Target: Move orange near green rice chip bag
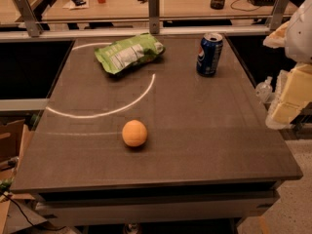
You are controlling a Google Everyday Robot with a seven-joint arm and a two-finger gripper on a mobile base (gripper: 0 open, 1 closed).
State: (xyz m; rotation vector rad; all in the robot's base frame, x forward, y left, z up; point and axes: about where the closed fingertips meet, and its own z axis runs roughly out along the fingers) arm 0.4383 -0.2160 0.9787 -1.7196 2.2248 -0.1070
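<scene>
The orange [134,133] lies on the dark grey table [204,130], in the near middle. The green rice chip bag [128,53] lies flat at the table's far left, well apart from the orange. My gripper [287,99], pale yellow and white, hangs at the right edge of the view, beyond the table's right side and above floor level. It is far to the right of the orange and touches nothing on the table.
A blue soda can [209,54] stands upright at the far right of the table. A white curved line [122,106] is marked on the tabletop. A metal rail [154,30] and desks with clutter stand behind. Cardboard boxes [12,140] sit at the left.
</scene>
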